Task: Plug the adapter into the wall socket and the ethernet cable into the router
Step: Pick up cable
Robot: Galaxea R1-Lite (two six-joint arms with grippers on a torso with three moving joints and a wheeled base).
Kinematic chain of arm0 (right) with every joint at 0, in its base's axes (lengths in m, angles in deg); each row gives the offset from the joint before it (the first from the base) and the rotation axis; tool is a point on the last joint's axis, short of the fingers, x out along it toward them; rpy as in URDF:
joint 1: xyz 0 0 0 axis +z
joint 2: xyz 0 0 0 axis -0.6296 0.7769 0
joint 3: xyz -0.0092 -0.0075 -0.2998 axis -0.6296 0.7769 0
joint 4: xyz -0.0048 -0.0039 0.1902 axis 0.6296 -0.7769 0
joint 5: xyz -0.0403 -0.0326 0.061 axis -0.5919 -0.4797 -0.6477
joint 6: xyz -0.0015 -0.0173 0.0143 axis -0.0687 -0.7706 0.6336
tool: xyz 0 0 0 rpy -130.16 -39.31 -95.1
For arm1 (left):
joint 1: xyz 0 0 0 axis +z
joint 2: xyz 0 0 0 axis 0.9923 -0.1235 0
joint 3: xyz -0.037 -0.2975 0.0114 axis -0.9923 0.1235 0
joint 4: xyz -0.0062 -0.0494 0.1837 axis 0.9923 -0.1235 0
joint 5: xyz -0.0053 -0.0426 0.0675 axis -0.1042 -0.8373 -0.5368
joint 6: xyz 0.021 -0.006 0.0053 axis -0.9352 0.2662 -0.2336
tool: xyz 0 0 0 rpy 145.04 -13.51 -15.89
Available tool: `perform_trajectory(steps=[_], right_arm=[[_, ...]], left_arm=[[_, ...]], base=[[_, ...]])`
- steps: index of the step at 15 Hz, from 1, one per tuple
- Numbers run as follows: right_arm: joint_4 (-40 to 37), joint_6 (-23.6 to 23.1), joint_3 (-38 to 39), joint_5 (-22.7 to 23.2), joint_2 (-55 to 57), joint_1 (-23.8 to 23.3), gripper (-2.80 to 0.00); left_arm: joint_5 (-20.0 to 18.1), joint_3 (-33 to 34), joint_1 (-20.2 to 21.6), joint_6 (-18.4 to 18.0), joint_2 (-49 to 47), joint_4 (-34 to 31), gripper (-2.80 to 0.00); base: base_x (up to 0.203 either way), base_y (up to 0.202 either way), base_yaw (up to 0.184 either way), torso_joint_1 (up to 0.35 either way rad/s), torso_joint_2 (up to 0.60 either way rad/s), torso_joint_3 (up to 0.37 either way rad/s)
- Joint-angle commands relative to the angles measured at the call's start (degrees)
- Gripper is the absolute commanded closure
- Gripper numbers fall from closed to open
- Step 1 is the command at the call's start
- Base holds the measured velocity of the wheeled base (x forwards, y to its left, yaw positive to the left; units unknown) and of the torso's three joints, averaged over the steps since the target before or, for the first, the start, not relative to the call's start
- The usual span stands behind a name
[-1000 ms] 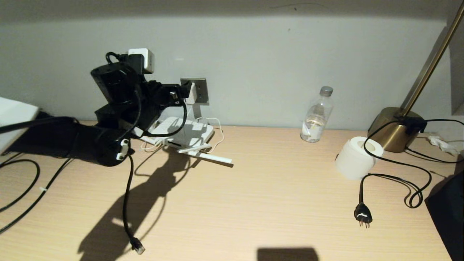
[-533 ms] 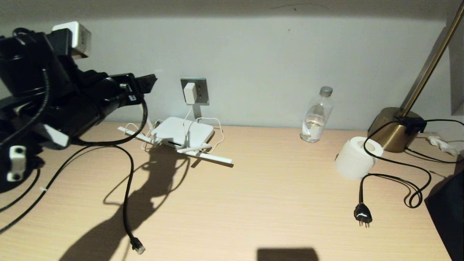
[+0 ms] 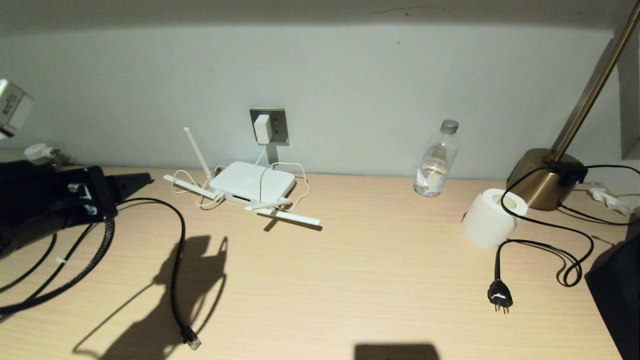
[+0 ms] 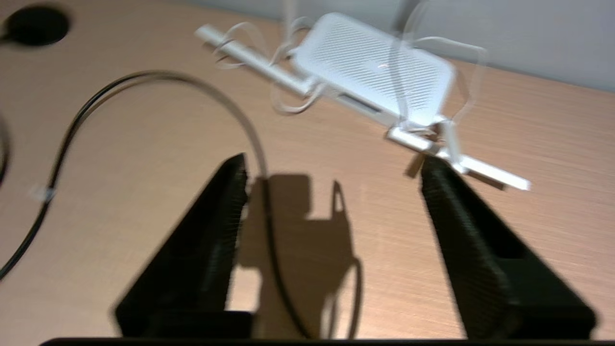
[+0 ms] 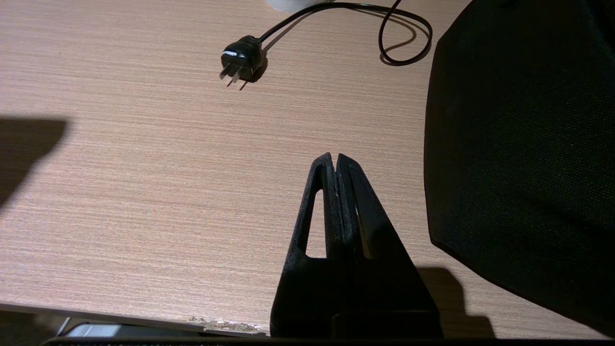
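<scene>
The white adapter [image 3: 262,129] sits plugged into the grey wall socket [image 3: 278,125], and its thin white cord hangs down to the router [image 3: 252,182] on the desk below. The ethernet cable [image 3: 176,260] curves across the desk from the left, with its clear connector [image 3: 191,343] lying loose near the front edge. My left gripper [image 3: 127,184] hovers at the far left of the desk, well apart from the router. In the left wrist view this gripper [image 4: 332,163] is open and empty, with the ethernet cable [image 4: 158,73] on the desk under it and the router [image 4: 375,72] beyond. My right gripper [image 5: 334,158] is shut and empty, low over the desk's front right.
A water bottle [image 3: 436,160] stands by the wall. A white paper roll [image 3: 492,217] and a brass lamp base [image 3: 542,177] sit at the right. A black two-pin plug [image 3: 500,296] and its looped cord lie in front of them. A dark bulky object [image 5: 523,144] fills the right edge.
My left arm has pulled back from the wall socket to the left and up, leaving the adapter in the socket. The router and one upright antenna are now uncovered.
</scene>
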Motion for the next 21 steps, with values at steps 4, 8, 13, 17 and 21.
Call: perform_trajectory(steps=[4, 8, 13, 17, 21], right_arm=[[-0.1, 0.0, 0.0, 0.0, 0.0, 0.0, 0.00], [-0.1, 0.0, 0.0, 0.0, 0.0, 0.0, 0.00], [-0.1, 0.0, -0.1, 0.0, 0.0, 0.0, 0.00], [-0.1, 0.0, 0.0, 0.0, 0.1, 0.0, 0.00], [-0.1, 0.0, 0.0, 0.0, 0.0, 0.0, 0.00]], left_arm=[[15.1, 5.1, -1.3, 13.7, 1.3, -1.1, 0.00], [-2.2, 10.0, -3.2, -16.8, 13.2, -8.4, 0.00], [-19.0, 9.3, -6.0, -34.6, 15.8, -31.8, 0.00], [-21.9, 16.3, -6.6, -46.0, 15.9, -30.7, 0.00], [-22.3, 21.0, -6.9, -56.0, 12.4, -24.3, 0.00]], base=[[0.000, 0.000, 0.000, 0.000, 0.00, 0.000], [0.000, 0.000, 0.000, 0.000, 0.00, 0.000], [0.000, 0.000, 0.000, 0.000, 0.00, 0.000], [0.000, 0.000, 0.000, 0.000, 0.00, 0.000], [0.000, 0.000, 0.000, 0.000, 0.00, 0.000]])
